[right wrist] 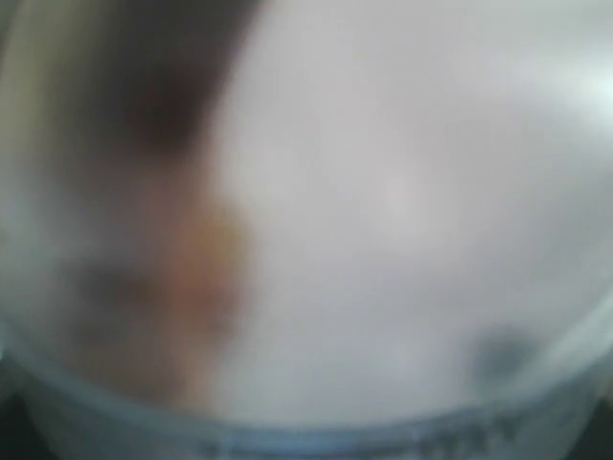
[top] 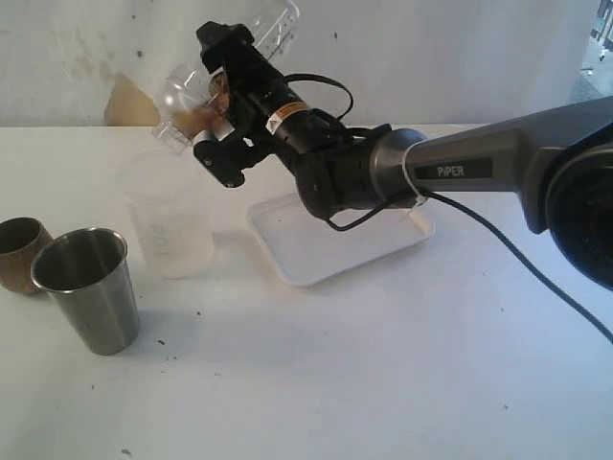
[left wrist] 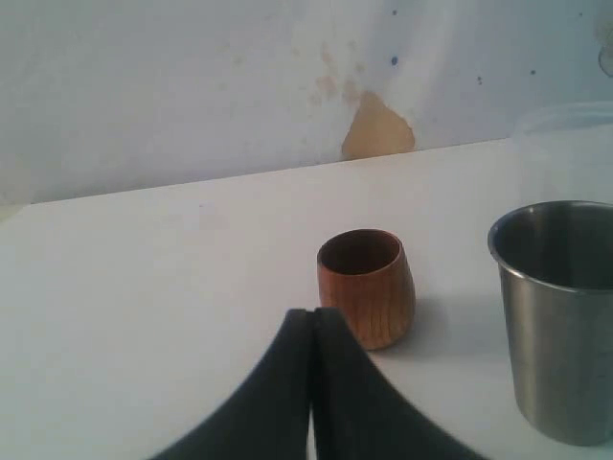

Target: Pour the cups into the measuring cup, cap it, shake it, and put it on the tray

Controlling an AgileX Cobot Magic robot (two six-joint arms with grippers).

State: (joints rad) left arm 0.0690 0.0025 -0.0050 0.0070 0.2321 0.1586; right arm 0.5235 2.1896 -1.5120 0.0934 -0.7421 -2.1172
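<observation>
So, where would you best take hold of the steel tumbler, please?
Probably across its upper wall, coming from the side away from the brown cup: the tumbler stands upright and widens upward, so it should not slip down.

Ext high; L wrist well above tabletop; both see tumbler (top: 86, 287) (left wrist: 560, 316).

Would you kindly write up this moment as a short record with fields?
right hand: gripping the measuring cup, held high and tilted
left hand: shut, empty, held high, well back from the brown cup
steel tumbler: upright, beside the brown cup
frosted cup: upright, between the steel tumbler and the tray
tray: no cup on it; right arm reaches over it
</observation>
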